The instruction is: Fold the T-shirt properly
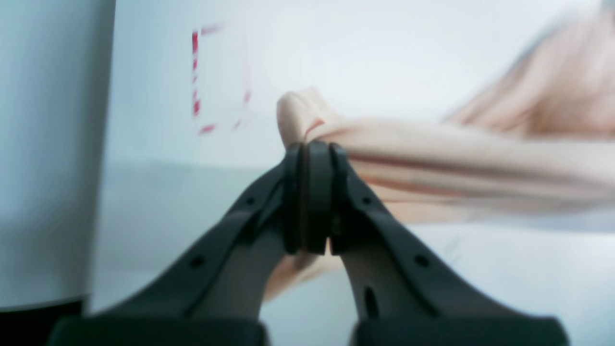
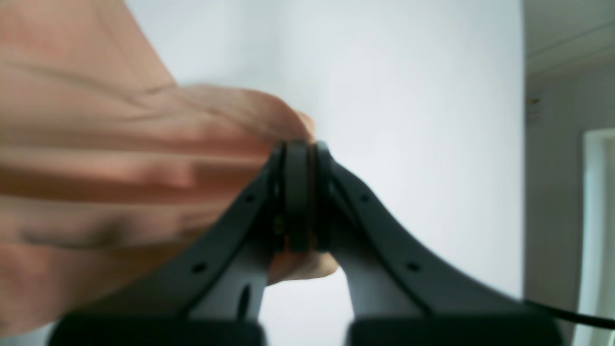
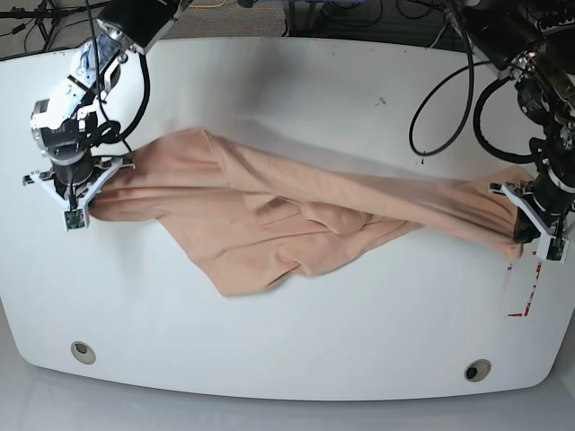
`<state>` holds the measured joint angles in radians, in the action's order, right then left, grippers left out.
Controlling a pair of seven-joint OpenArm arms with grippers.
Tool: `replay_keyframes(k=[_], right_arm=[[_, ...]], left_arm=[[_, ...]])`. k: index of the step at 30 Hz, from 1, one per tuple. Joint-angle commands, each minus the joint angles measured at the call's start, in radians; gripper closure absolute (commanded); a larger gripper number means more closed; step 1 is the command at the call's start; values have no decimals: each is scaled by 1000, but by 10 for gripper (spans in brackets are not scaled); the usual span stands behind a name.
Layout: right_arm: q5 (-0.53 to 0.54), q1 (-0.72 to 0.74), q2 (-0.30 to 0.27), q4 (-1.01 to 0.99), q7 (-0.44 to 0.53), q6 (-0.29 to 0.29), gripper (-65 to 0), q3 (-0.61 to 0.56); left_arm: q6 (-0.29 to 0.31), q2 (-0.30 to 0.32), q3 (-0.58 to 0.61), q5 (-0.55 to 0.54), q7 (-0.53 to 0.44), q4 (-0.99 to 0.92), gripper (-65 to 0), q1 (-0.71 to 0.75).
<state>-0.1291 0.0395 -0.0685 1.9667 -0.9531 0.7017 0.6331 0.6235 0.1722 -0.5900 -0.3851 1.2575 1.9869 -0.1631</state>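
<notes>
Left gripper (image 3: 526, 229) pinching T-shirt (image 3: 278, 224) end at 3 o'clock; right gripper (image 3: 79, 193) pinching the other end at 9. Shirt stretched between them over the table (image 3: 287, 359), long axis 9-to-3, middle sagging toward 6.

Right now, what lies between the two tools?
In the base view, only the T-shirt spans from the right tool to the left tool, both shut on it.

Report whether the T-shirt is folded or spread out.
Neither: the T-shirt is stretched and bunched across the table, pinched at opposite ends by the left gripper and right gripper.
</notes>
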Motion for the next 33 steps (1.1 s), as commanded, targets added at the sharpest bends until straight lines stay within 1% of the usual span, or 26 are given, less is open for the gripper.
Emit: replay_keyframes(k=[1, 5, 9, 10, 12, 15, 18, 21, 25, 29, 33], right_arm=[[-13, 99, -54, 1, -8, -4, 0, -32], [-31, 199, -83, -17, -33, -4, 0, -80], [-54, 336, -130, -57, -71, -4, 0, -137], [-56, 349, -135, -62, -74, -4, 0, -141], [-70, 435, -153, -97, -86, -4, 0, -177], [-94, 511, -169, -139, -86, -4, 0, -206], [-128, 600, -193, -198, -86, -4, 0, -239], [-139, 678, -216, -261, -86, -4, 0, -259], [-140, 790, -255, -336, -86, -4, 0, -275], [-145, 879, -279, -390, -86, -4, 0, -322], [-146, 963, -305, -439, -86, -4, 0, -368]], left_arm=[[-40, 0, 2, -16, -23, 16, 0, -83], [-80, 2, 41, -13, 11, 9, 0, -184], [-112, -1, 71, -13, 43, 9, 0, -310], [-115, -1, 72, -13, 44, 9, 0, -326], [-133, -1, 77, -13, 49, 7, 0, -407], [-150, -1, 72, -12, 61, 5, 0, -482], [-155, -1, 71, 15, 70, -13, -1, -560], [-155, 5, 69, 54, 70, -34, -1, -625], [-155, 11, 69, 82, 69, -65, -1, -700], [-155, 40, 69, 85, 69, -94, -1, -752], [-155, 48, 15, 84, 66, -153, -1, -801]])
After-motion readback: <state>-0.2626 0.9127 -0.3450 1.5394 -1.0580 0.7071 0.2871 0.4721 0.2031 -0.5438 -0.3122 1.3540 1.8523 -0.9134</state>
